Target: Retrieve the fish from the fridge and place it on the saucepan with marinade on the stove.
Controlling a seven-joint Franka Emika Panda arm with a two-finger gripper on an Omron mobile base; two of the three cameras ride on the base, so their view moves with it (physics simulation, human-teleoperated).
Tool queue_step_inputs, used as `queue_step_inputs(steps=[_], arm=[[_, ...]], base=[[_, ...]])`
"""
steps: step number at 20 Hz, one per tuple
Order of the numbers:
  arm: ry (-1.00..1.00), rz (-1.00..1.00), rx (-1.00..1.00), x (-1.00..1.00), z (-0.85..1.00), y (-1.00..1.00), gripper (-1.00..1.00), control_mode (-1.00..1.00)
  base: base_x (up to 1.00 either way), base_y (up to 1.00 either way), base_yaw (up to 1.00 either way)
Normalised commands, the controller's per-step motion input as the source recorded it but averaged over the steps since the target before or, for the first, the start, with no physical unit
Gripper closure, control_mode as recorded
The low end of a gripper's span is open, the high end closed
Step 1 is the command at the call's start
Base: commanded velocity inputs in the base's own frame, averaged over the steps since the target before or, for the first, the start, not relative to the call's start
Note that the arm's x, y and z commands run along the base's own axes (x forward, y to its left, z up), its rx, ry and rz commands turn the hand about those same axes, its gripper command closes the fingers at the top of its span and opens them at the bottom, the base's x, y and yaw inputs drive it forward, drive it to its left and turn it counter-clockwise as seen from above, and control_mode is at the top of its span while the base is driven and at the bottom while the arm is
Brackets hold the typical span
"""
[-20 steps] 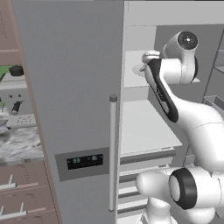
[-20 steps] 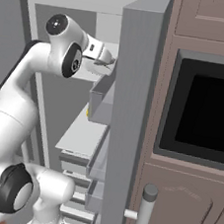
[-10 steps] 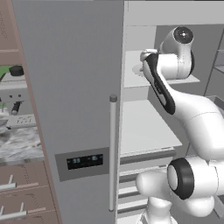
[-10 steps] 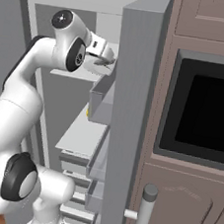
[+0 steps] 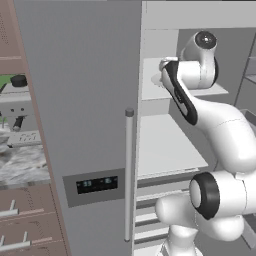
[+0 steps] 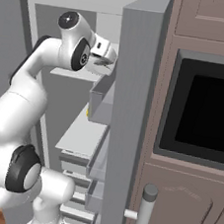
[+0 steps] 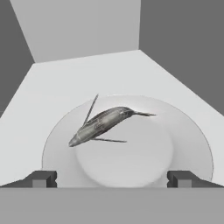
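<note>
The fish, slim and dark grey, lies on a pale round plate on an upper shelf of the fridge. The fridge's right door stands swung out. My gripper is open just in front of the plate, and its fingertips stand wide apart at the plate's near rim with the fish beyond them. In the right base view the gripper reaches in at the upper shelf. The saucepan and the stove are out of view.
The fridge's left door stays shut, with its long bar handle and dark dispenser panel. A lower shelf and drawers sit under the arm. A black built-in oven in brown cabinets stands to the right.
The arm has folded a little closer to the upper shelf, with the hand edging deeper into the fridge. The gripper has stayed open.
</note>
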Motion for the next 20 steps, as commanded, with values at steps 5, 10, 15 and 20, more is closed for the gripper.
queue_step_inputs(steps=[5,10,15,20], arm=[[0.01,0.0,0.0,0.25,-0.06,0.0,-1.0,-1.0],[0.04,0.0,0.01,0.22,-0.04,0.0,-1.0,-1.0],[0.05,0.0,0.0,0.25,-0.02,0.0,-1.0,-1.0],[0.01,0.0,0.0,0.27,-0.08,0.0,-1.0,-1.0]], base=[[0.0,0.0,0.0],[0.0,0.0,0.0],[0.0,0.0,0.0],[0.0,0.0,0.0]])
